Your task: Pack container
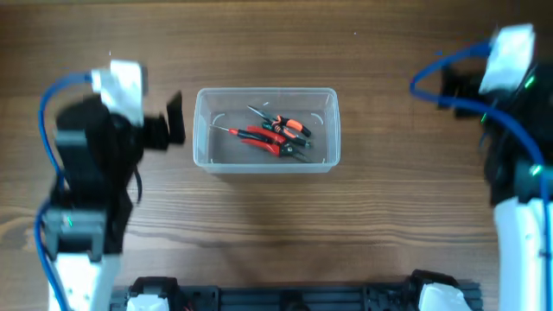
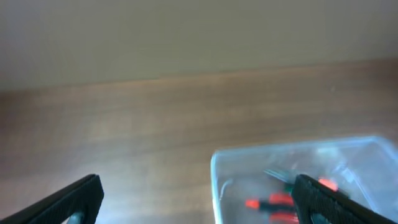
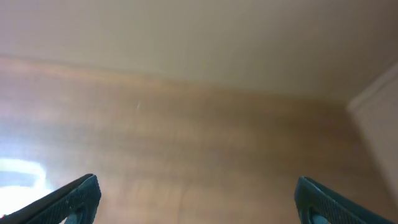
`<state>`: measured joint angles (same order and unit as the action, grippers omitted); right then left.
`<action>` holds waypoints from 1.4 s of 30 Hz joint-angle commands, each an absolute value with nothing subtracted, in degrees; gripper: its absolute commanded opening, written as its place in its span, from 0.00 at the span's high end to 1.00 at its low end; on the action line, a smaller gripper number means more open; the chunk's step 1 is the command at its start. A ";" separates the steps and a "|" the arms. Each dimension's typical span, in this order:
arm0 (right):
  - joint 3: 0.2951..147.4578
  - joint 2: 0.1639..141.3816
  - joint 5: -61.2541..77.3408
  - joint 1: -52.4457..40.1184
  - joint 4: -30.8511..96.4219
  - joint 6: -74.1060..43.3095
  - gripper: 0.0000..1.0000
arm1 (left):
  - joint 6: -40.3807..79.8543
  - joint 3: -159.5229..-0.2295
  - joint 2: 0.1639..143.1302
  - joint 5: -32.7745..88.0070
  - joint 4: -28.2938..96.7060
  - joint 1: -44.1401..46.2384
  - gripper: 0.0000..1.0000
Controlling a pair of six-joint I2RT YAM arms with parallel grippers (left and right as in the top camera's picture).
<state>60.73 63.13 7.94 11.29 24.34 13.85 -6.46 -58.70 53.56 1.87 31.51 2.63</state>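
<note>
The clear plastic container [image 1: 266, 164] sits mid-tabletop, somewhat nearer the far edge. Red- and orange-handled hand tools [image 1: 275, 136] lie in a loose heap on its floor. The left claw [image 1: 175, 118] hovers just beside the container's left wall, fingers [image 2: 81, 198] spread apart and empty. The right claw [image 3: 196, 194], towards the far right corner, is likewise spread over bare tabletop [image 3: 199, 130].
</note>
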 commanded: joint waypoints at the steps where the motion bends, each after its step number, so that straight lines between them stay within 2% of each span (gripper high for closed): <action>1: 49.87 54.96 9.08 11.07 21.71 11.84 0.00 | -7.49 -44.38 46.04 -0.56 26.20 2.79 0.00; 6: 41.32 46.28 9.10 11.05 23.03 11.81 0.00 | -7.29 -32.73 35.22 -0.58 21.74 2.79 0.00; 13: 33.80 40.21 9.10 11.07 28.40 11.60 0.00 | -7.31 -26.46 25.69 -1.21 21.93 2.79 0.00; 25: 33.63 43.13 9.08 11.07 32.01 11.64 0.00 | -7.29 -26.46 25.34 -1.17 22.55 2.79 0.00; 34: 33.61 48.10 9.08 11.07 32.21 11.62 0.00 | -7.29 -26.46 25.45 -1.17 32.38 2.79 0.00; 37: 33.61 46.24 9.08 11.07 32.23 11.62 0.00 | -7.29 -26.46 25.45 -1.17 35.46 2.79 0.00; 42: 33.61 35.46 9.08 11.07 32.23 11.62 0.00 | -7.29 -26.46 25.45 -1.17 39.68 2.79 0.00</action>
